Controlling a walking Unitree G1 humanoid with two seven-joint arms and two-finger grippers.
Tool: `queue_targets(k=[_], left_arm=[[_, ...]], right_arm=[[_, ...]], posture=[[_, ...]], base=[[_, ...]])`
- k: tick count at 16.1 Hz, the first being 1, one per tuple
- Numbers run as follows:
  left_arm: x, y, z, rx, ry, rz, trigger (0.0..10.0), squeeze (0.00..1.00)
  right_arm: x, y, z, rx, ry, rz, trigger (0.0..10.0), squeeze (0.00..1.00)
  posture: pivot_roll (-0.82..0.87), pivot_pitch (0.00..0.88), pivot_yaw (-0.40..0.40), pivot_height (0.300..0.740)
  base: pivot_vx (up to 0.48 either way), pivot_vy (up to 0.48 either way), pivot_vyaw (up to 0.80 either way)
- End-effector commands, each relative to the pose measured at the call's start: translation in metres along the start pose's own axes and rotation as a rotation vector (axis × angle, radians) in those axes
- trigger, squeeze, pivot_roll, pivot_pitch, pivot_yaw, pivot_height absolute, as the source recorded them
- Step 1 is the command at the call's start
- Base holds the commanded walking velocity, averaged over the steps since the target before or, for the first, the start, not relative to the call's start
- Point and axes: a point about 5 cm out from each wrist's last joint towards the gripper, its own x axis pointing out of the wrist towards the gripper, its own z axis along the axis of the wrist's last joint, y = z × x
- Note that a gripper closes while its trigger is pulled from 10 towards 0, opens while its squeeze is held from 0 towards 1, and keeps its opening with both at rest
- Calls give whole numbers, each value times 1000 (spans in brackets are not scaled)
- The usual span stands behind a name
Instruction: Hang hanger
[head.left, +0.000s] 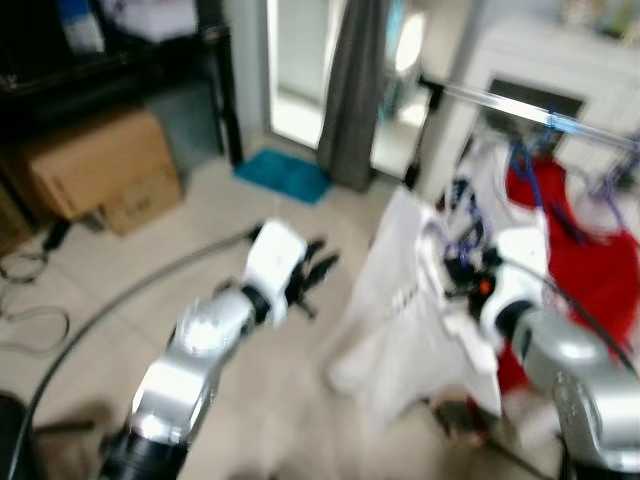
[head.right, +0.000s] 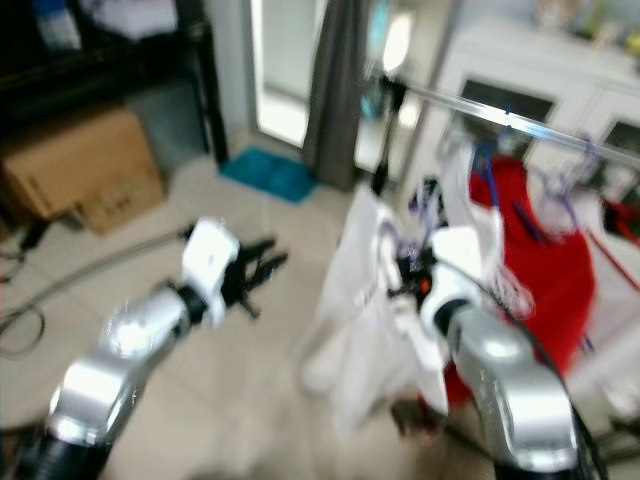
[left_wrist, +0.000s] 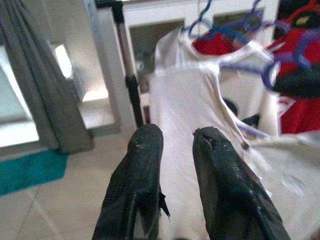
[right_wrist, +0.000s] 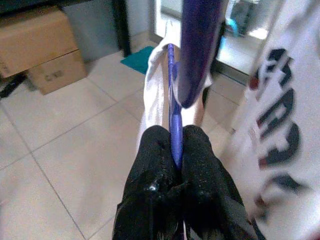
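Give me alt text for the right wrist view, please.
The right gripper is shut on a purple hanger carrying a white shirt. Beyond lie a tiled floor, a cardboard box and a teal mat.

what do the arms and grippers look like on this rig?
Both arms are glossy silver shells with a white wrist housing and a black joint band between. The left gripper and right gripper each have two long black fingers with a textured, rubbery surface. An orange-red spot shows near the right wrist.
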Motion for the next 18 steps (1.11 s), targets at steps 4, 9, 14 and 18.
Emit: queue_targets(k=[4, 9, 14, 18], left_arm=[[16, 7, 0, 71, 16, 34, 10000, 0], [34, 20, 14, 128, -27, 130, 10000, 1000], [42, 23, 16, 140, -59, 172, 10000, 188], [50, 20, 16, 143, -69, 159, 10000, 0]], right_arm=[[4, 24, 25, 11, -166, 205, 0, 0], [6, 46, 41, 3, -239, 390, 0, 0], [4, 55, 45, -9, -261, 470, 0, 0], [2, 63, 49, -24, -273, 523, 0, 0]], posture=[[-21, 0, -69, 740], [-26, 0, -67, 740], [-26, 0, -67, 740], [-36, 0, -70, 740]], base=[[-61, 0, 0], [0, 0, 0], [0, 0, 0], [0, 0, 0]])
